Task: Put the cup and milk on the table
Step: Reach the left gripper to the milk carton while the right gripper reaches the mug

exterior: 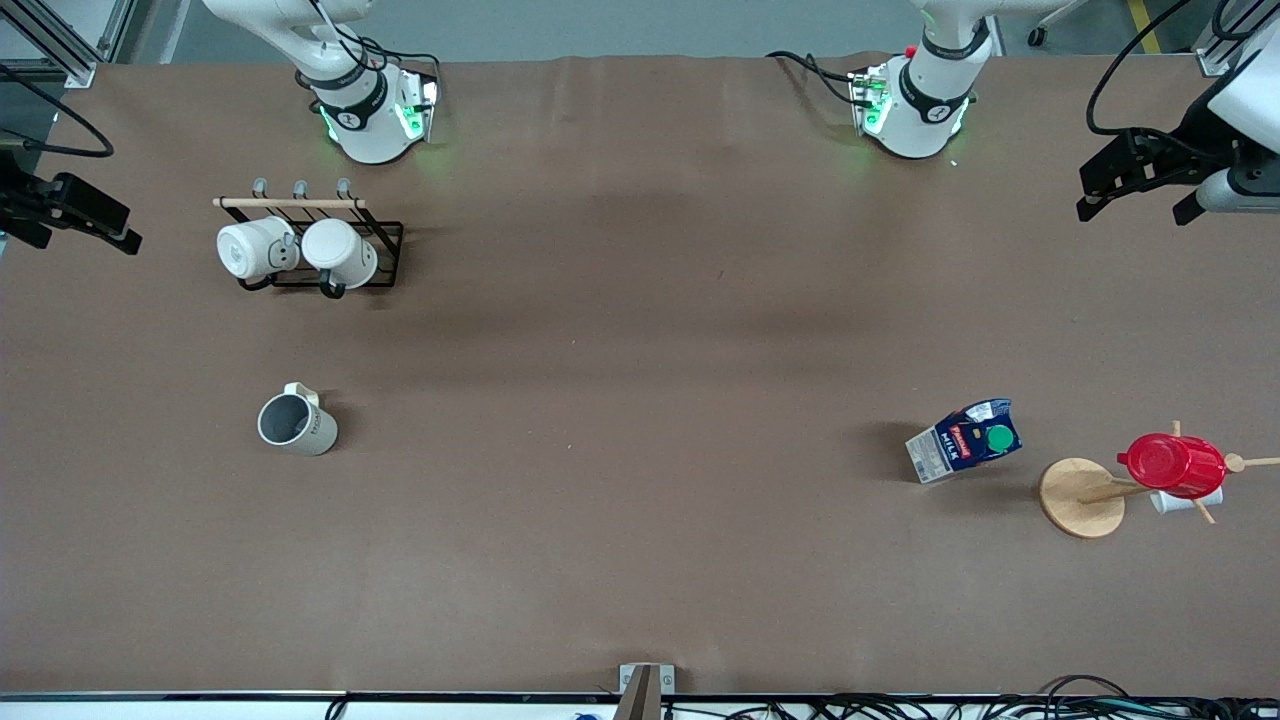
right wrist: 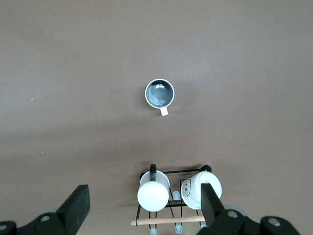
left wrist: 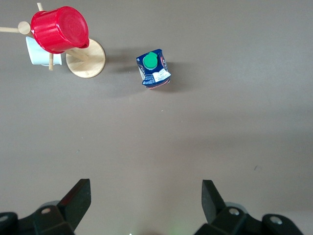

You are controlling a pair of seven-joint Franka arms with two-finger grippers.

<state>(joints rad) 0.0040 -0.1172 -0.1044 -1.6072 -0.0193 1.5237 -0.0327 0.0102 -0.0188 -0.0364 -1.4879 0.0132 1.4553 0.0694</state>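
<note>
Nearest the camera is the wooden tree (exterior: 1085,497), its round base down toward the left arm's end of the table (exterior: 640,560), with a red cup (exterior: 1175,465) hung on one peg. Just beside it, a touch farther from the camera and toward the middle, the milk (exterior: 965,440) stands upright on the brown mat, green cap up, not touching the tree. At the right arm's end the cup (exterior: 296,423) stands upright, grey inside showing, handle turned toward the robots, well apart from everything. Farther from the camera than it, a black rack (exterior: 318,245) holds two white mugs (exterior: 295,250). A wide bare stretch of mat runs between cup and milk, and along the edge closest to the camera.

The left gripper (left wrist: 145,203) has its fingers spread wide, holding nothing, high over bare mat. The right gripper (right wrist: 145,205) is likewise spread and empty, over the rack. Both arms wait, drawn up near their bases
</note>
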